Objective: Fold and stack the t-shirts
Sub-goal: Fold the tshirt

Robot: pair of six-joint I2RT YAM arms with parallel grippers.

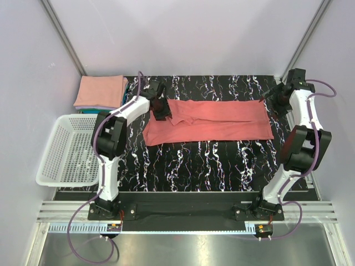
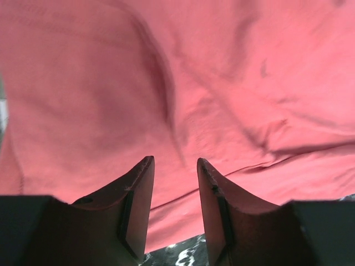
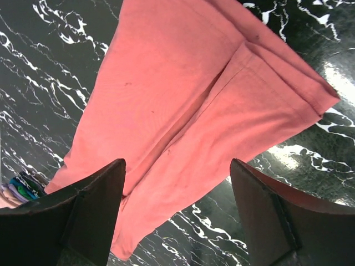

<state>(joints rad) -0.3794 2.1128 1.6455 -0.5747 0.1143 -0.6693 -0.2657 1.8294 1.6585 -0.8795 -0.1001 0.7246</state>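
Observation:
A coral-red t-shirt [image 1: 211, 121] lies on the black marbled table, folded lengthwise into a long strip across the far middle. My left gripper [image 1: 161, 112] hovers over its left end. In the left wrist view the jaws [image 2: 175, 163] stand a little apart with nothing between them, and the shirt [image 2: 166, 83] fills the frame below. My right gripper [image 1: 270, 97] is just off the shirt's right far corner. In the right wrist view it is wide open [image 3: 177, 166] and empty above the shirt [image 3: 183, 105]. Folded shirts are stacked at the back left, salmon pink [image 1: 101, 91] on top and teal [image 1: 83, 110] beneath.
A white plastic mesh basket [image 1: 69, 152] stands on the table's left end, beside the left arm. White walls close in the back and both sides. A sliver of the folded stack [image 3: 21, 187] shows at the left edge of the right wrist view.

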